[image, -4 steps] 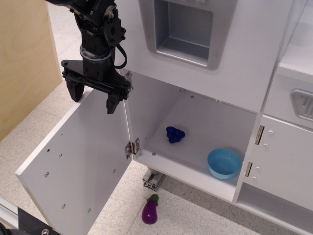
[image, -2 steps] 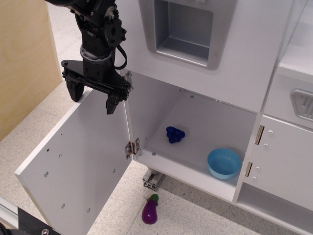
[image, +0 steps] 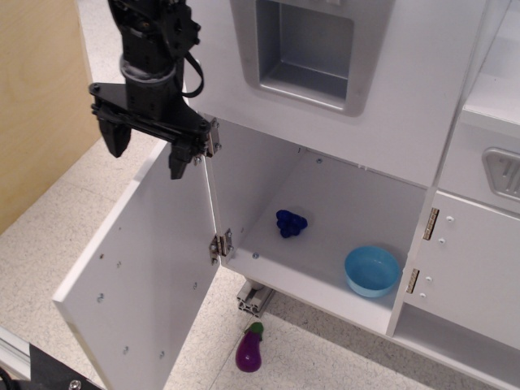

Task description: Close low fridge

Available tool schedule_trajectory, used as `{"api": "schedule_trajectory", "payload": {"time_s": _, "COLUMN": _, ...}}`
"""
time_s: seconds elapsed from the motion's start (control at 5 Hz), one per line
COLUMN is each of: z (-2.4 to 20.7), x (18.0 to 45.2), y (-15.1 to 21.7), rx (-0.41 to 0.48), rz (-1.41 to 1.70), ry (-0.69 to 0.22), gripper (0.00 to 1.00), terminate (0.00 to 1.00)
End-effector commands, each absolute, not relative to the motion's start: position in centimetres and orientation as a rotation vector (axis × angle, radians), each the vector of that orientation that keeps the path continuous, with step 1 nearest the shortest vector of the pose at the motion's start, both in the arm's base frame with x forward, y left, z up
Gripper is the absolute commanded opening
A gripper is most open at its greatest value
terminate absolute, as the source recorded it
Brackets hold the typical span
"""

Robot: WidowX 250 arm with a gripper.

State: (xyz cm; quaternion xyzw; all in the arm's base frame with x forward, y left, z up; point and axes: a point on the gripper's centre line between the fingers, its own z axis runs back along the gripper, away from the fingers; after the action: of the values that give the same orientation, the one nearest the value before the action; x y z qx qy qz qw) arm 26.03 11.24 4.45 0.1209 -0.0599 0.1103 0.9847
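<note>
The low fridge compartment stands open. Its large white panel door hangs out to the left on two metal hinges, inner side with screw heads facing me; the handle is hidden. My black gripper is open above the door's top edge, one finger on the far side and one finger near the hinge. It holds nothing. Whether the fingers touch the door edge I cannot tell.
Inside the compartment lie a blue lumpy toy and a light blue bowl. A purple toy eggplant lies on the floor below. The upper door with grey dispenser is above, a narrow hinged cabinet door at right, a wooden panel at left.
The door has swung partway toward the compartment, its free edge now further right. The gripper has moved up and left along the door's top edge.
</note>
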Motion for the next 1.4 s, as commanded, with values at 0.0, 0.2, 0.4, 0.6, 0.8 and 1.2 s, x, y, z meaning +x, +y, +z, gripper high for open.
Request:
{"api": "schedule_trajectory", "payload": {"time_s": 0.0, "z": 3.5, "x": 23.7, "y": 11.9, "rx": 0.228, "rz": 0.185, "ry": -0.124, "gripper": 1.0, "terminate": 0.0}}
{"api": "schedule_trajectory", "payload": {"time_s": 0.2, "z": 1.9, "x": 22.3, "y": 10.7, "rx": 0.17, "rz": 0.172, "ry": -0.104, "gripper": 1.0, "terminate": 0.0}}
{"api": "schedule_trajectory", "payload": {"time_s": 0.4, "z": 1.0, "x": 22.1, "y": 9.4, "rx": 0.134, "rz": 0.19, "ry": -0.103, "gripper": 1.0, "terminate": 0.0}}
{"api": "schedule_trajectory", "payload": {"time_s": 0.6, "z": 0.3, "x": 22.6, "y": 8.3, "rx": 0.137, "rz": 0.207, "ry": -0.108, "gripper": 1.0, "terminate": 0.0}}
{"api": "schedule_trajectory", "payload": {"time_s": 0.8, "z": -0.3, "x": 23.4, "y": 7.4, "rx": 0.142, "rz": 0.224, "ry": -0.115, "gripper": 1.0, "terminate": 0.0}}
{"api": "schedule_trajectory", "payload": {"time_s": 1.2, "z": -1.7, "x": 25.8, "y": 5.0, "rx": 0.12, "rz": 0.29, "ry": -0.097, "gripper": 1.0, "terminate": 0.0}}
